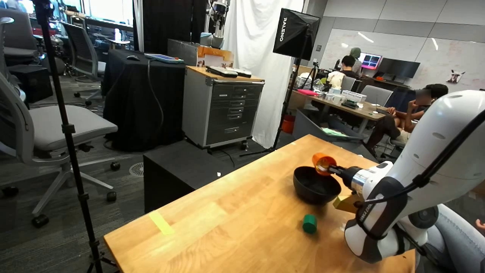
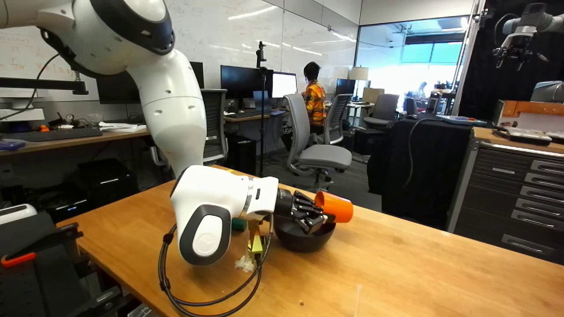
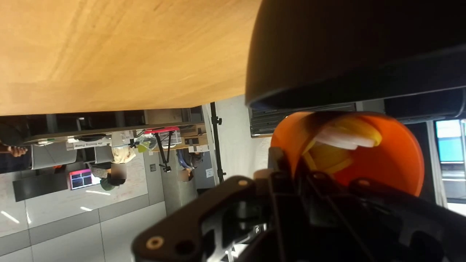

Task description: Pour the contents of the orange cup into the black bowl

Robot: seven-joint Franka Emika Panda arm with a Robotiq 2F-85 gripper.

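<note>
The orange cup (image 2: 338,208) hung tipped on its side at the tips of the pincer (image 1: 332,170), mouth facing back toward it, just above the rim of the black bowl (image 1: 316,186) on the tabletop (image 1: 231,216). The pincer was clamped on the cup's wall, jaws nearly together. Pale and yellow pieces (image 3: 342,137) lay inside the cup.

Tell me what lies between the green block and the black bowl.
In an exterior view, only a narrow strip of wooden tabletop lies between the green block and the black bowl. The wrist view does not show the block.
</note>
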